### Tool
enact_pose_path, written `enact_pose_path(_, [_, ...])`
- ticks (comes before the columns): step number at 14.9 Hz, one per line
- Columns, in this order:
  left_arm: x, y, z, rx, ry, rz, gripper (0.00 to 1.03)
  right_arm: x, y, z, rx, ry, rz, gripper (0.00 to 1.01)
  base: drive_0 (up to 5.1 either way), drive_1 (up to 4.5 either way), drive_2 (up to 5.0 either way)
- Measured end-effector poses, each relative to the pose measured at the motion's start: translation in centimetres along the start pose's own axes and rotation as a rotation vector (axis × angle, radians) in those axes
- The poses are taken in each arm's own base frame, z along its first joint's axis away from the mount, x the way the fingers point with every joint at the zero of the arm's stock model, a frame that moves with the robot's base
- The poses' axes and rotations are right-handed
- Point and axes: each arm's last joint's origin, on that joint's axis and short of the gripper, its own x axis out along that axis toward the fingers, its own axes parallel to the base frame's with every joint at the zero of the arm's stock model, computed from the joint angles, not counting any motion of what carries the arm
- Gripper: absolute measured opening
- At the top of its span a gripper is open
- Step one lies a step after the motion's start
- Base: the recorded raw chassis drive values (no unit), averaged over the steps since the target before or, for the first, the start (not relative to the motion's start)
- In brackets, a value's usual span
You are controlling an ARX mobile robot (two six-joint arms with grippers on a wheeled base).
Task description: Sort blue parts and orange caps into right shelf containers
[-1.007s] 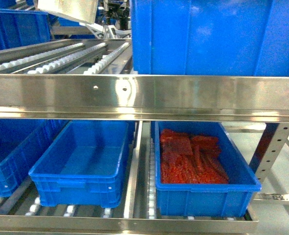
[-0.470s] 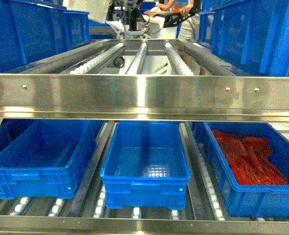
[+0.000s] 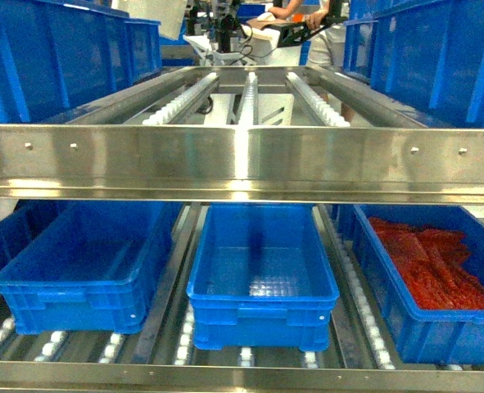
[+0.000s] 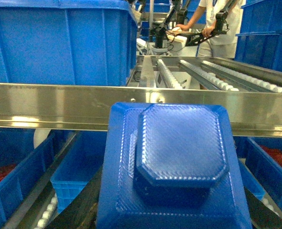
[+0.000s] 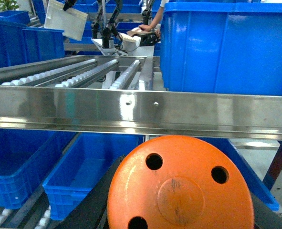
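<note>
a steel roller shelf rack (image 3: 242, 160) fills the head view, with its front rail across the middle. on the upper level tall blue crates stand at the left (image 3: 53, 57) and at the right (image 3: 438, 57), with bare roller lanes between them. on the lower level sit four shallower blue crates, the far-left one partly in view: the left crate (image 3: 86, 266) and the middle crate (image 3: 262, 274) show nothing inside, while the right crate (image 3: 426, 286) holds a heap of red-orange pieces (image 3: 438, 266).

in the left wrist view a blue part (image 4: 176, 167), a square moulded piece with a raised octagonal centre, sits right at the left pincer, close before the camera and in front of the rail; the pincer's fingers are hidden behind it, so its grip cannot be told. in the right wrist view an orange cap (image 5: 179, 188), round with three holes, sits likewise at the right pincer, below the rail and before the lower crates; again the grip cannot be told.

no readable writing shows on any crate.
</note>
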Motion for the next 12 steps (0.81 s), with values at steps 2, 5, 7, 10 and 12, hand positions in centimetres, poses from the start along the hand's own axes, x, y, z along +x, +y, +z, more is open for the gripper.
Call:
enact_pose_path(2, [0.0, 0.0, -0.01, 0.0, 0.001, 0.001, 0.43, 0.0, 0.0, 0.0, 0.0, 0.0, 0.0, 0.44, -4.9, 2.51, 2.5])
enact_pose_path(5, [0.0, 0.0, 0.0, 0.0, 0.0, 0.0, 0.43, 0.0, 0.0, 0.0, 0.0, 0.0, 0.0, 0.44, -5.0, 2.48, 2.5])
enact_pose_path(7, [0.0, 0.0, -0.01, 0.0, 0.002, 0.0, 0.43, 0.0, 0.0, 0.0, 0.0, 0.0, 0.0, 0.44, -5.0, 2.43, 2.4])
enact_pose_path(10, [0.0, 0.0, 0.0, 0.0, 0.0, 0.0, 0.43, 0.0, 0.0, 0.0, 0.0, 0.0, 0.0, 0.44, -5.0, 2.48, 2.5])
enact_pose_path(12, [0.0, 0.0, 0.0, 0.0, 0.0, 0.001, 0.43, 0.0, 0.0, 0.02, 0.0, -0.002, 0.0, 0.44, -5.0, 2.44, 2.4])
